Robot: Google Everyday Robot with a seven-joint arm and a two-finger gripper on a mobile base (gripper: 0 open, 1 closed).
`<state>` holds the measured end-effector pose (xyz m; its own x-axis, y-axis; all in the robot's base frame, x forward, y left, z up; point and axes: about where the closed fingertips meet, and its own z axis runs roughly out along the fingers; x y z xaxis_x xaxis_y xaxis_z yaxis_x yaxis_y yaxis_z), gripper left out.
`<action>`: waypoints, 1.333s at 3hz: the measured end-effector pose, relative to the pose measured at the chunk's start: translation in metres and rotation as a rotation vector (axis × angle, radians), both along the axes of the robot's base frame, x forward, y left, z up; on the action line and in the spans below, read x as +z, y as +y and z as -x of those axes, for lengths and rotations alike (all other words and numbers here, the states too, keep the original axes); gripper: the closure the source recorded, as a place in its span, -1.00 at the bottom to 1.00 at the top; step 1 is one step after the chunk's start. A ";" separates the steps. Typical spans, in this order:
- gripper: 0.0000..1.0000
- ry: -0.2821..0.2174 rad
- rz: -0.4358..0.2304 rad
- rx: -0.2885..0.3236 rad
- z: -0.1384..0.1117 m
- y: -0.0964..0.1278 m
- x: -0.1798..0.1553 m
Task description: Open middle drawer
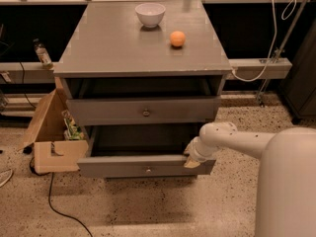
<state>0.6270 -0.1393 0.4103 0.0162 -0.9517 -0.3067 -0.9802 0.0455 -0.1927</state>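
A: At the cabinet's (123, 43) 5 o'clock, gripper (190, 160) on mid drawer (113, 167), front edge, 3 o'clock end; it's well out. Grip?
B: Can't tell. Risk: pulling so far off-centre may skew & jam it, or slip off.

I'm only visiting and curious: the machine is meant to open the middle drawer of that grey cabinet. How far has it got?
Mostly done, it seems: the middle drawer stands pulled well out, its dark inside showing behind the front. In hand: the gripper sits at the right end of that front's top edge. Left: perhaps a little more pulling, then moving the gripper away.
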 end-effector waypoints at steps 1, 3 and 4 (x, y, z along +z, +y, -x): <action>-0.90 0.046 -0.002 0.013 0.008 0.000 -0.008; -0.53 0.216 0.056 0.051 0.064 0.012 -0.020; -0.07 0.240 0.069 0.056 0.077 0.014 -0.017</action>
